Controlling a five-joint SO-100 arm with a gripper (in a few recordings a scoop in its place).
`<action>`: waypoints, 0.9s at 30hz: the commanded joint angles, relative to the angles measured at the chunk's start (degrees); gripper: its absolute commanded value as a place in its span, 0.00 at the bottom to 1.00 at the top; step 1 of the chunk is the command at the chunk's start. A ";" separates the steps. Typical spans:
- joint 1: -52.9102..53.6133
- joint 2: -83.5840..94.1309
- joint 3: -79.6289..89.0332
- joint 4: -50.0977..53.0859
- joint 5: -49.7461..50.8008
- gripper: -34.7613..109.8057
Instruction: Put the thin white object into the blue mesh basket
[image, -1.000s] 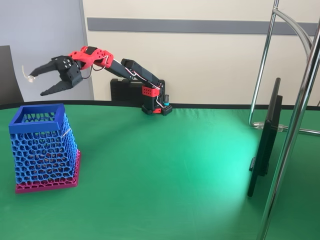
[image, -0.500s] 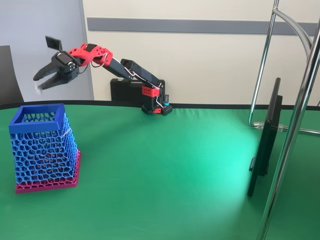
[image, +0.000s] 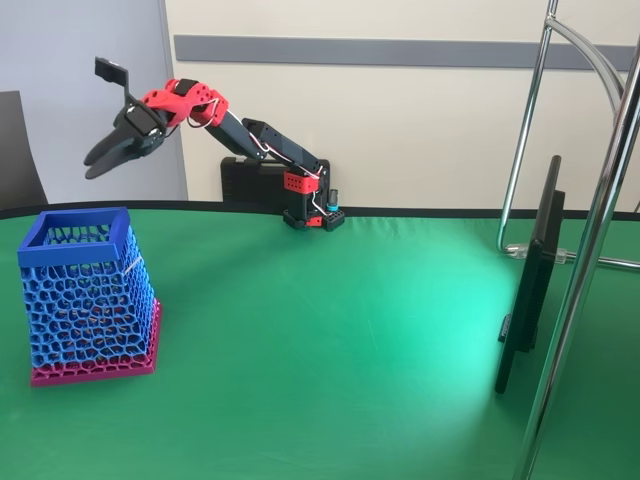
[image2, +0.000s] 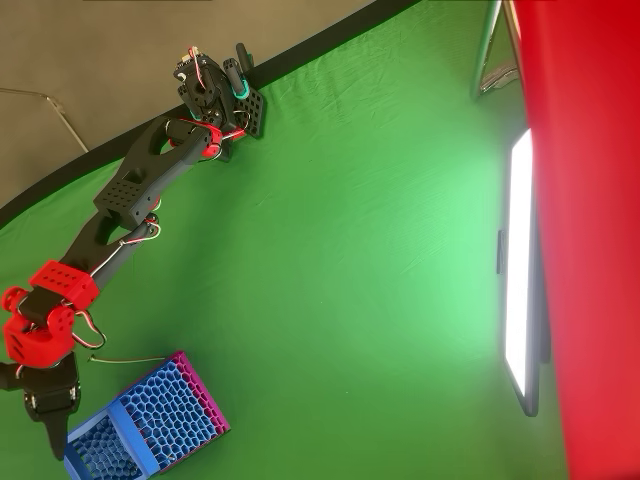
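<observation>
The blue mesh basket (image: 88, 296) stands on its magenta base at the left of the green table; from overhead the basket (image2: 150, 420) sits at the bottom left. My gripper (image: 90, 167) hangs in the air above and slightly behind the basket's rim, rolled onto its side, its two black fingertips partly apart with nothing seen between them. In the overhead view the gripper (image2: 55, 445) points at the basket's left rim. The thin white object lies beside the basket.
A short pale streak (image: 131, 264) shows on the basket's right wall, and a thin pale strand (image2: 130, 358) runs beside the basket's base. A dark flat panel (image: 530, 290) and chrome stand tubes (image: 590, 250) occupy the right side. The arm's base (image: 310, 205) is clamped at the far edge.
The gripper has rolled. The white stick that hung at its fingertip a second ago was a blur below the fingers half a second ago and now lies beside the basket.
</observation>
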 joint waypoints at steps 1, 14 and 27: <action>-1.41 5.98 0.18 2.99 2.64 0.43; -7.38 19.95 5.36 21.53 15.12 0.41; -14.59 36.39 23.38 32.52 22.85 0.39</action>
